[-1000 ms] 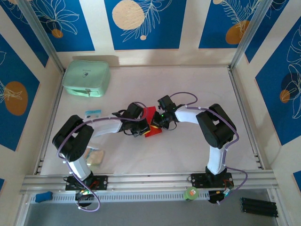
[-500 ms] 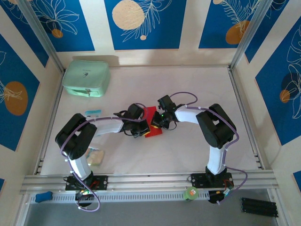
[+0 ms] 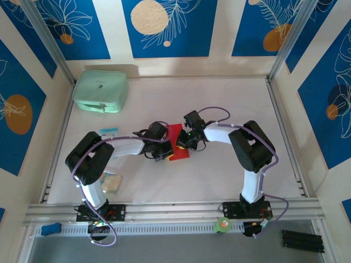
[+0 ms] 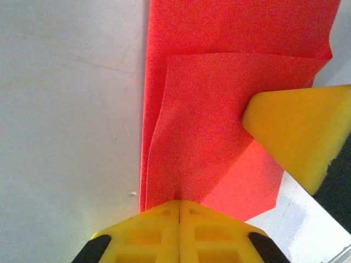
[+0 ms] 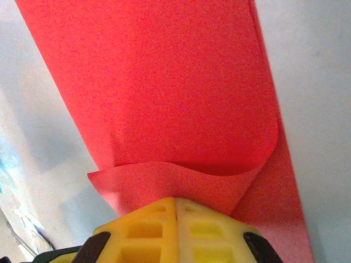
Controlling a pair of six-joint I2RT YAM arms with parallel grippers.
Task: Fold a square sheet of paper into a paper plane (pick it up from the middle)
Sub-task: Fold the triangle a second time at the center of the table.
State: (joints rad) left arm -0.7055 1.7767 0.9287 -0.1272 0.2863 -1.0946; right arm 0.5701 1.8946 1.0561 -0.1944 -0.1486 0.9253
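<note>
Step in hand: an early fold. The square sheet of paper (image 4: 219,109) lies on the table directly ahead of both sets of jaws and between them, with one layer already turned over.

The right gripper (image 5: 175,200) is fully closed on a curled flap that rises into its jaws. The left gripper (image 4: 180,205) is nearly closed at the sheet's near edge; whether it pinches or merely presses the paper cannot be told.

Next move, by judgement: carry the flap across, align the edges, press the crease flat.

The surface is a plain white table (image 3: 230,104), enclosed by blue leaf-print panels (image 3: 170,27). A mint-green case (image 3: 101,91) sits well apart from both jaws.
</note>
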